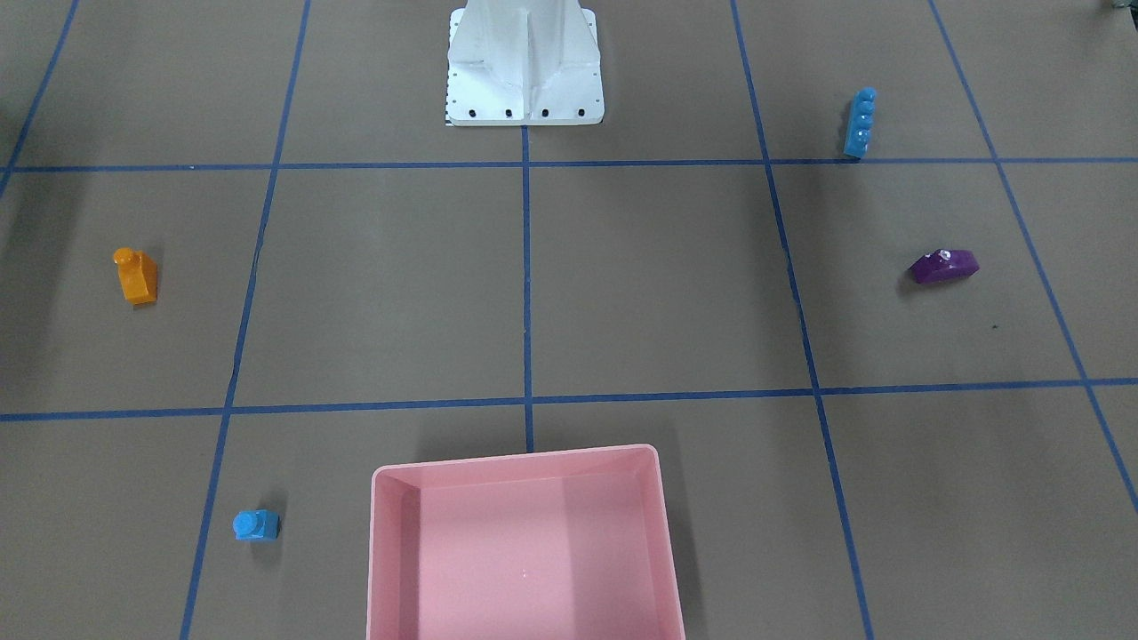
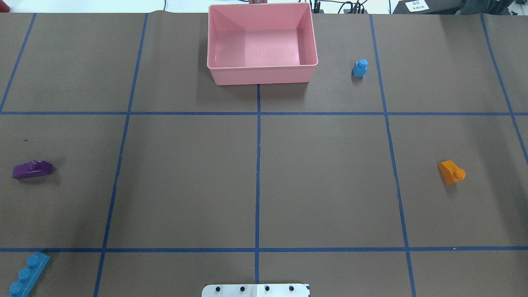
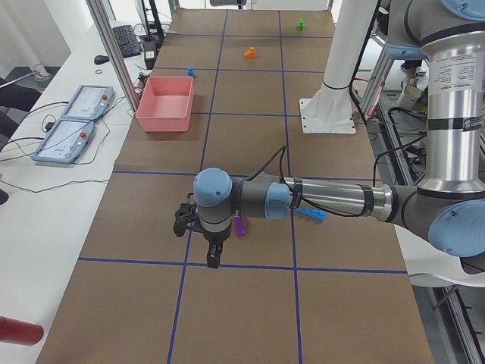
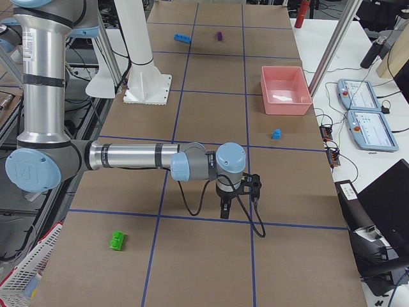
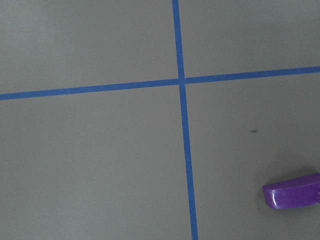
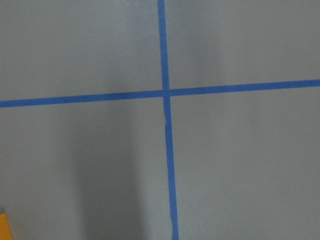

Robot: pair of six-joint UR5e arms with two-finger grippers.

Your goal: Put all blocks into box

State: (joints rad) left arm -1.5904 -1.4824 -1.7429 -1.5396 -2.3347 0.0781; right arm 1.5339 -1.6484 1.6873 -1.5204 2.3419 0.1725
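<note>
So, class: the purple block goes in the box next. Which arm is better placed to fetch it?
Left. The purple block lies on the robot's left side, close by the left gripper, and shows in its wrist view; the right gripper hangs at the opposite end.

No text is legible: a white label (image 2: pixel 416 5) at the overhead view's top edge carries print too small to read
</note>
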